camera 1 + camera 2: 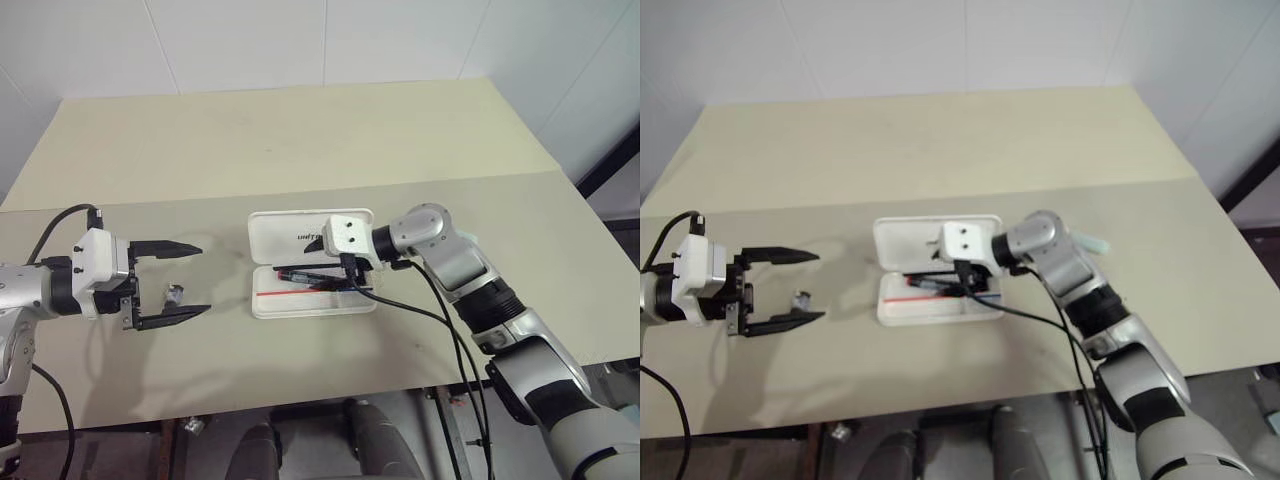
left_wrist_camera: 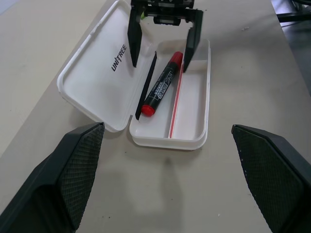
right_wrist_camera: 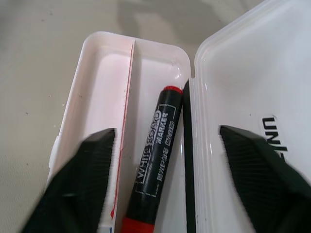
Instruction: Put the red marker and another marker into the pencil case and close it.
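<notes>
We are looking at the pencil case [image 1: 312,276] lying open at the middle of the tabletop [image 1: 300,140], its lid folded flat toward twelve o'clock. The red marker [image 2: 163,84] is lying loose in the tray, alongside the hinge. Our right end effector [image 2: 163,48] is hovering over it with its fingers spread apart, one on each side of the barrel and gripping nothing; we judge it is standing that way because the marker has just been set down. Our left end effector [image 1: 172,283] is waiting at nine o'clock of the case, open and empty, probably to keep out of the way until the lid needs closing.

The right wrist view is showing the marker's printed label and the tray's red stripe [image 3: 122,121]. The right eye view is showing a pale tip with green at three o'clock, behind the right arm, perhaps the other marker [image 1: 1095,243], though we cannot tell for sure.
</notes>
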{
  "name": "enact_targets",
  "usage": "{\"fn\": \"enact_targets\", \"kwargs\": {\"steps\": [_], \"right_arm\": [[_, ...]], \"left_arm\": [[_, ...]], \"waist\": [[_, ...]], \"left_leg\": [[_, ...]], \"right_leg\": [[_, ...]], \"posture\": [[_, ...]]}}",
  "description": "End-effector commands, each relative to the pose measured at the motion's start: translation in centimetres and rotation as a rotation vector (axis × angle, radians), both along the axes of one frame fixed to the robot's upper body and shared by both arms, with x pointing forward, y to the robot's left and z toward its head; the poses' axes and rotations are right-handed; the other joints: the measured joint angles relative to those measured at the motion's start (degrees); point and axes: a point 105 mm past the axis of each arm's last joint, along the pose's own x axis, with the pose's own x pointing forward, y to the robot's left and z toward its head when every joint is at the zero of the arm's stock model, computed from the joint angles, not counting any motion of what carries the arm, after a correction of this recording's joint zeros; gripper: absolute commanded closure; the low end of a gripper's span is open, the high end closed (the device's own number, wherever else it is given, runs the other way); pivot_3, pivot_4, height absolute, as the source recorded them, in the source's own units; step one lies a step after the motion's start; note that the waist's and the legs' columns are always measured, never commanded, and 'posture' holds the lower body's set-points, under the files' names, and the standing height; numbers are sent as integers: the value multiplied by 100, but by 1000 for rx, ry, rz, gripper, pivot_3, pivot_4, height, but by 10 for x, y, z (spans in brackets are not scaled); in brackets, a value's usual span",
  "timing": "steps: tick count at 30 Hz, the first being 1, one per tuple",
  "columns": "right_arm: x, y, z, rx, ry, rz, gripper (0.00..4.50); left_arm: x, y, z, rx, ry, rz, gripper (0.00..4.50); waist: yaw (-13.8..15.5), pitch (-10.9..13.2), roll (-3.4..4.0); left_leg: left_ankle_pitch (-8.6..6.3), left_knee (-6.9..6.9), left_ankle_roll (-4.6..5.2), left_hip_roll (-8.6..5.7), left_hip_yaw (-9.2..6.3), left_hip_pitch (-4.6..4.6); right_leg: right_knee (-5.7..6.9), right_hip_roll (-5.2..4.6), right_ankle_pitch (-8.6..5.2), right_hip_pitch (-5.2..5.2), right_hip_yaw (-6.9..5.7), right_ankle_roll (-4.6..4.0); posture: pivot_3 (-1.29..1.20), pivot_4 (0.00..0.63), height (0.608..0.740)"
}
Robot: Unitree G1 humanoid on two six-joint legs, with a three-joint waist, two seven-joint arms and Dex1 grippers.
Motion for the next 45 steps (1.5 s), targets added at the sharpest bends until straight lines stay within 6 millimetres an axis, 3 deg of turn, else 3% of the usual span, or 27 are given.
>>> {"fn": "enact_targets", "kwargs": {"steps": [1, 6, 12, 16, 20, 25, 31, 32, 36, 39, 41, 45], "right_arm": [[-9, 8, 31, 100, -31, 60, 9], [-36, 13, 53, 244, 69, 193, 9], [-68, -4, 72, 381, 132, 355, 9], [-70, -12, 83, 454, 121, 341, 9], [-68, -25, 91, 482, 101, 307, 9], [-52, -54, 89, 431, 79, 194, 9], [7, -136, 64, 254, 51, -201, 9], [15, -146, 62, 240, 43, -250, 9], [43, -184, 45, 145, 61, -448, 9], [55, -198, 37, 79, 62, -529, 9], [61, -203, 36, 59, 63, -565, 9], [67, -213, 27, -44, 69, -631, 9]], "left_arm": [[0, -2, 11, -3, -41, -8, 0], [1, 1, 11, 10, -34, 7, 0], [7, 18, 3, 89, 1, 131, 0], [13, 30, -9, 186, 33, 294, 0], [7, 20, -12, 151, 62, 353, 0], [-3, 10, -20, 127, 93, 378, 0], [-17, -13, -16, 80, 83, 220, 0], [-18, -16, -16, 75, 82, 198, 0], [-13, -29, -7, 38, 50, 113, 0], [-8, -38, -2, 17, 37, 73, 0], [-7, -46, 4, -15, 29, 38, 0], [-5, -57, 16, -70, 19, -21, 0]], "waist": [[1, 0, 0], [0, 0, 1], [14, 1, 2], [-4, 3, 5], [10, 3, 5], [19, 6, 8], [26, 8, 7], [21, 9, 7], [-13, 19, 15], [-48, 20, 17], [-74, 22, 20], [-131, 25, 22]], "left_leg": [[0, 0, 0, 0, 0, 0], [0, -1, 0, 2, -2, 0], [0, -2, 0, 4, -11, -1], [0, -1, 0, 4, -11, 0], [0, -4, 0, 9, -14, 2], [-1, -6, -1, 9, -13, 1], [-2, -2, -2, 3, -10, 1], [-2, 0, -2, 1, -4, 2], [-1, 0, -2, -6, 12, 5], [-1, -2, -2, -5, 13, 6], [-1, -4, -2, -5, 13, 5], [-1, -4, -2, -6, 12, 2]], "right_leg": [[0, 0, 0, 0, 0, 0], [1, 1, 0, 0, -3, -1], [-3, 0, -2, 6, -13, -2], [-1, -1, -3, 6, -13, -3], [5, 2, -8, 4, -16, -11], [-2, 1, -8, 5, -17, -11], [-25, -3, -33, 15, -15, -57], [-26, -5, -55, 17, -12, -96], [-27, -7, -52, 16, 6, -92], [-24, -4, -41, 15, 8, -72], [-23, -4, -1, 14, 8, 2], [-26, -4, 1, 14, 8, 6]], "posture": [[0, 150, 740], [0, 150, 740], [0, 150, 740], [0, 150, 740], [0, 150, 740], [0, 150, 740], [0, 150, 740], [0, 150, 740], [0, 150, 740], [0, 150, 740], [0, 150, 740], [0, 150, 740]]}}
